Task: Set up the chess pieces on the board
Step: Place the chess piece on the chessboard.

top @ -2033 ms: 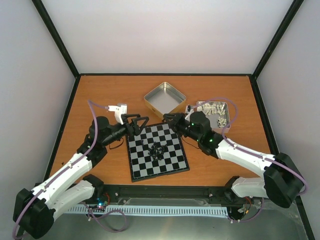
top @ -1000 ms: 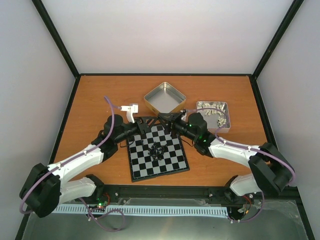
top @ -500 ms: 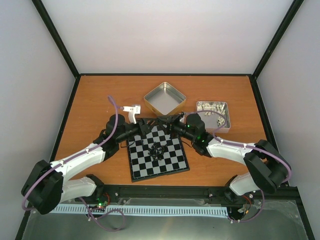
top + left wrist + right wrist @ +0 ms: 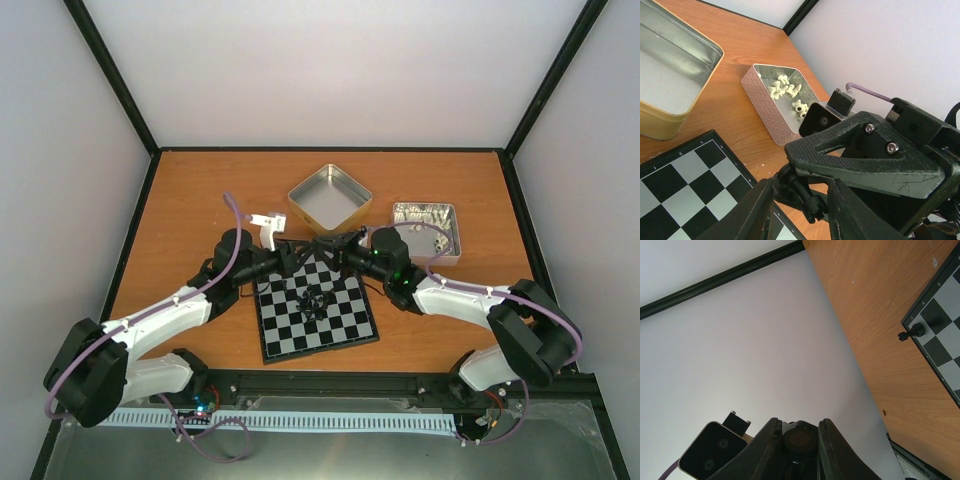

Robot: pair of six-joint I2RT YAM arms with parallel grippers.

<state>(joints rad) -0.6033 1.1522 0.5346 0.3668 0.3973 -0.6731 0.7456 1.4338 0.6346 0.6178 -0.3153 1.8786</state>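
Over the far rim of the board (image 4: 335, 325), find the left pincer (image 4: 303, 252) and the right pincer (image 4: 325, 245) tip to tip. Two seconds back, a little apart over that same rim; since swung inward and met.

On the right, clenched around a black piece (image 4: 800, 438), shown base-on and touching both fingers (image 4: 769, 445) in the right wrist view. On the left, narrower than two seconds back, with fingers set either side of that same piece. Cannot tell whether already pressing it or only flanking it.

Amid the board's middle squares, note the heap of chess pieces (image 4: 313, 298), unmoved across all the top views. At the board's corner in the right wrist view, spot one lone rook (image 4: 912, 331) upright at the very edge.

Beyond the board on the desk (image 4: 200, 200), same as before: an empty tin (image 4: 330, 195) and, to its right, a patterned tin (image 4: 765, 107) of pale pieces (image 4: 785, 89).
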